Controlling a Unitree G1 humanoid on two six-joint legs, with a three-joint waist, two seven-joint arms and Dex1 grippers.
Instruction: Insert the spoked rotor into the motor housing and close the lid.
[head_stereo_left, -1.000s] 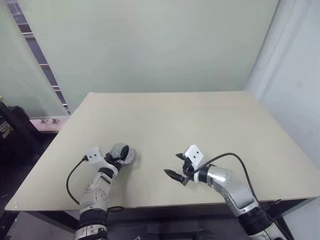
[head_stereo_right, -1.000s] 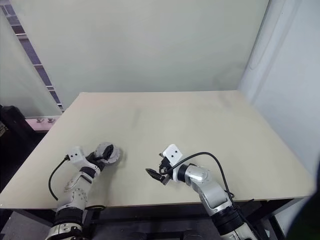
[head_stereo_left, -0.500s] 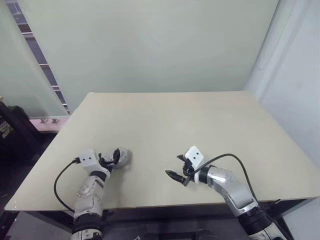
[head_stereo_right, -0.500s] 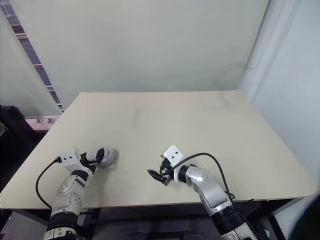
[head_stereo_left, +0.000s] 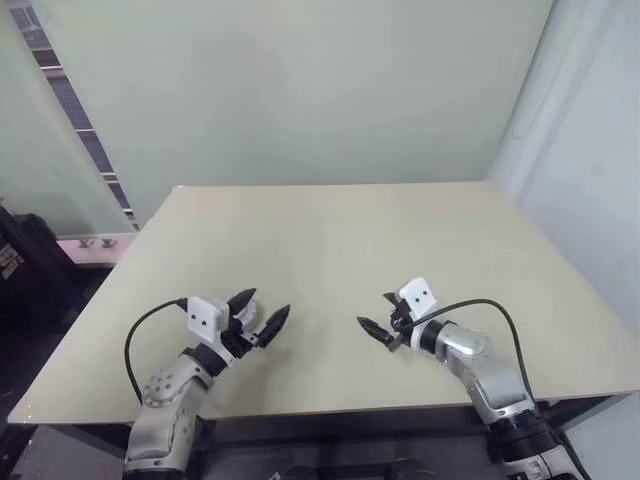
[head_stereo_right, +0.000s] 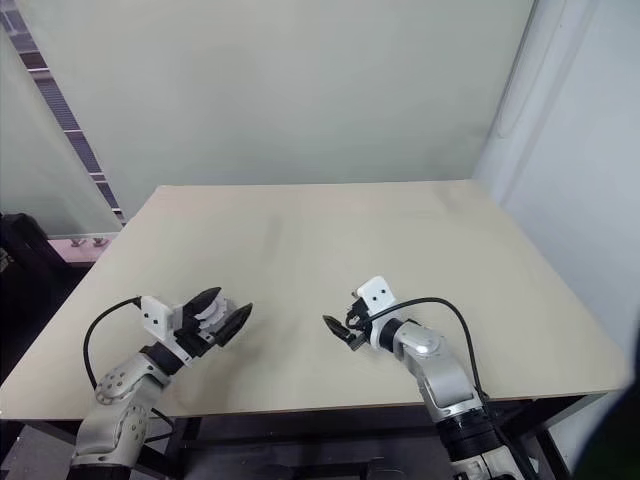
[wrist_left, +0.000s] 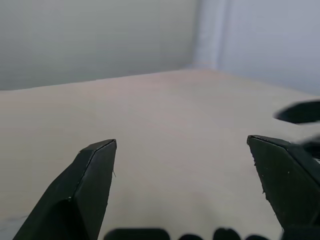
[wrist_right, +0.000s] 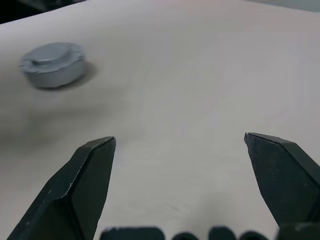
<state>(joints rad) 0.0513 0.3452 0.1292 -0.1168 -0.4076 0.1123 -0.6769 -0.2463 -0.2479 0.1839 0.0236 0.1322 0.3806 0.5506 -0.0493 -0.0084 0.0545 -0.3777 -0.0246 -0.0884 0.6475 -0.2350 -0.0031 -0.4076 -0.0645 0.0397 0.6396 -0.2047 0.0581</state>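
The motor housing (wrist_right: 52, 64) is a round grey case with its lid on, lying on the table ahead of my right gripper (wrist_right: 180, 137) and apart from it. My right gripper (head_stereo_left: 373, 310) is open and empty, hovering low over the front middle of the table. My left gripper (head_stereo_left: 268, 302) is open and empty too, raised above the front left of the table and pointing towards the right one. In the head views it covers most of the housing. The spoked rotor is out of view.
The beige table (head_stereo_left: 340, 240) is bare around both arms except for the housing, with its front edge (head_stereo_left: 330, 405) close behind the grippers. A wall stands behind the table. A black cable (head_stereo_left: 135, 340) loops off my left wrist. The tip of my right gripper's finger (wrist_left: 300, 112) shows in the left wrist view.
My left gripper has lifted off the grey housing, come back and up, and turned towards the right. My right gripper has shifted to the right. The left one opened; the right one stayed open.
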